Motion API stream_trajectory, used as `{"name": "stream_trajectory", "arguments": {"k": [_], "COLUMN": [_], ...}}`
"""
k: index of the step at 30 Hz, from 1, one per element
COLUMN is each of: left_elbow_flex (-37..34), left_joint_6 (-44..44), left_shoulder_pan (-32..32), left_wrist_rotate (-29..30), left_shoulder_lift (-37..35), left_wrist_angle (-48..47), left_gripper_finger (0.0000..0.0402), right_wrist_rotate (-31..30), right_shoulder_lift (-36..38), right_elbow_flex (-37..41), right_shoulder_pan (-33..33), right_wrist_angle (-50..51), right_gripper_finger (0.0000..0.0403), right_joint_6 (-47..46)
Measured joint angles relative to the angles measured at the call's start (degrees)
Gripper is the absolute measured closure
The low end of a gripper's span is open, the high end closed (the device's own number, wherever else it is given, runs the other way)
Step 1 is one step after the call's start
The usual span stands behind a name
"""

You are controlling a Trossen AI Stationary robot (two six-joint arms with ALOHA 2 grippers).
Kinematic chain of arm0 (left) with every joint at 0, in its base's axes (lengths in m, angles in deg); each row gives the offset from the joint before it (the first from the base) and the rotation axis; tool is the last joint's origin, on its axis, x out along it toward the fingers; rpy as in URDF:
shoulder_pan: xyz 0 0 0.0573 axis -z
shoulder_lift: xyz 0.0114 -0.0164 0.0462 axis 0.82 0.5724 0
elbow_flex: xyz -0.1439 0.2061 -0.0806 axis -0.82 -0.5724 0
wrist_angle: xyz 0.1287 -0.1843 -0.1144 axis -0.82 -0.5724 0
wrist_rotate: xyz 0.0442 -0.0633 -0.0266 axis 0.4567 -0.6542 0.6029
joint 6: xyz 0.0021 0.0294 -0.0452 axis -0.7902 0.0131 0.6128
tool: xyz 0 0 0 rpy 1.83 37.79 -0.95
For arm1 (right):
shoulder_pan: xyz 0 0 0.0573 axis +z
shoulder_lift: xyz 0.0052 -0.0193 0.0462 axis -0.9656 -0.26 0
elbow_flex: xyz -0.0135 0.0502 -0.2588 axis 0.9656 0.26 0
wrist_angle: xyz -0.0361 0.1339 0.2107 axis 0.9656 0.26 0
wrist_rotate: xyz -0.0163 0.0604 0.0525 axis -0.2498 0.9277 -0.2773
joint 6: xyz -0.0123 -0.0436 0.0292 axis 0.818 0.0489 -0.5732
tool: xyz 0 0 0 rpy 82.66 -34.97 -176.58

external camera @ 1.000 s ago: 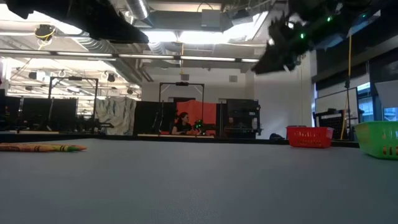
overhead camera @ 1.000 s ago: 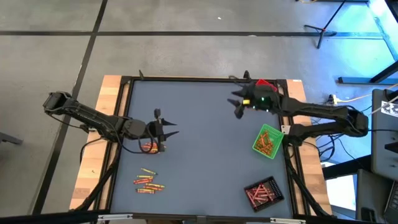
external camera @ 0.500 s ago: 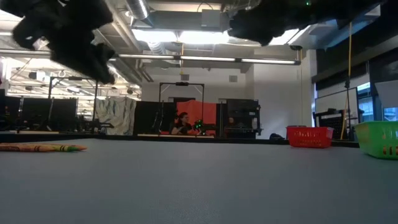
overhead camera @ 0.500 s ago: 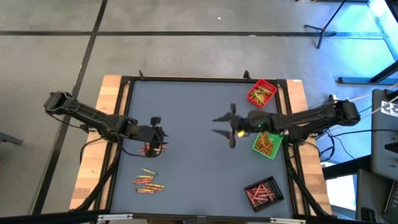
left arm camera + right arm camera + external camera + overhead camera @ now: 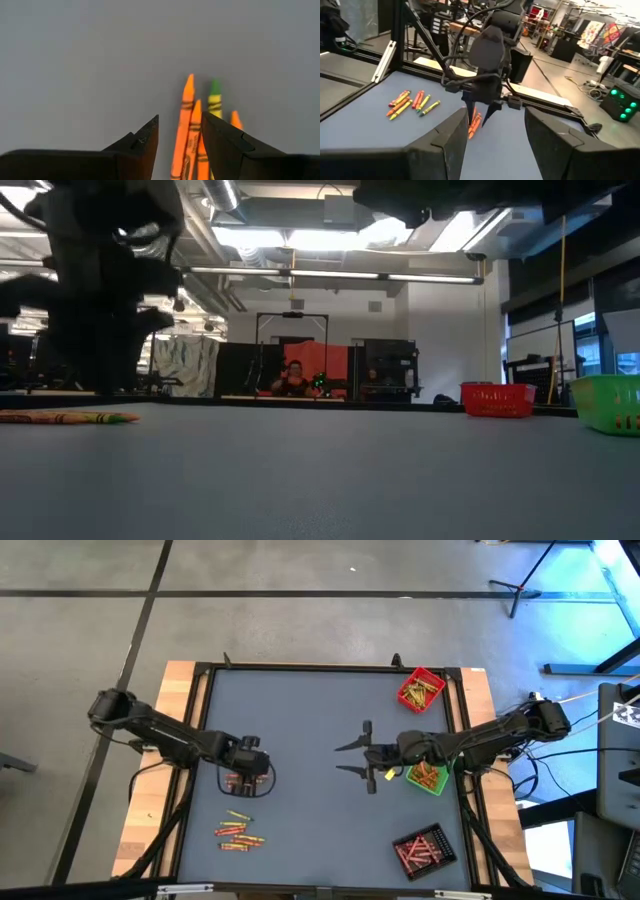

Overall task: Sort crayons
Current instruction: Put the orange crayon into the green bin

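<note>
Hovering low over a small cluster of crayons (image 5: pixel 238 781) at the table's left side: left gripper (image 5: pixel 249 770), jaws parted, tips pointing down. Seen through the left wrist view: an orange crayon (image 5: pixel 182 125) lying between the two dark fingers (image 5: pixel 142 142), with more orange ones and a yellow-green crayon (image 5: pixel 214 99) just beside it, none gripped. Lying nearer the front edge on the left, apart from that cluster: a second loose group of crayons (image 5: pixel 238 831) in red, orange and yellow. Held above the grey table (image 5: pixel 310 720) right of centre: right gripper (image 5: pixel 357 757), jaws spread wide, empty, facing left. Sitting along the right edge: red tray (image 5: pixel 421 689) at the far corner, green tray (image 5: pixel 428 776) just behind the right gripper's wrist, black tray (image 5: pixel 424 849) at the near corner, each holding crayons.
</note>
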Motion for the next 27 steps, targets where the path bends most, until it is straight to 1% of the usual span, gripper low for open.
{"name": "stream_trajectory", "arguments": {"k": [7, 10, 14, 21, 27], "left_elbow_flex": [0.0, 0.0, 0.0, 0.1, 1.18], "left_joint_6": [-0.28, -0.37, -0.48, -1.97, -2.03], "left_shoulder_pan": [-2.9, -3.69, -4.07, -4.07, -3.83], "left_wrist_rotate": [0.9, -0.06, -1.57, -1.66, -5.18], "left_shoulder_lift": [2.89, 3.39, 3.5, 3.5, 3.48], "left_wrist_angle": [-0.38, -0.32, -0.27, -0.26, -0.66], "left_gripper_finger": [0.027, 0.027, 0.027, 0.027, 0.027], "right_wrist_rotate": [0.35, 0.37, 0.46, 0.46, 0.46], "right_shoulder_lift": [0.0, 0.0, 0.0, 0.0, 0.0], "right_elbow_flex": [0.02, 0.02, 0.02, 0.04, 0.04], "right_shoulder_pan": [0.0, 0.0, 0.0, 0.0, 0.0], "right_wrist_angle": [0.2, 0.21, 0.39, 1.07, 1.1], "right_gripper_finger": [0.0207, 0.0207, 0.0207, 0.0207, 0.0207], "right_joint_6": [-0.04, -0.1, -0.17, -0.19, -0.17]}}
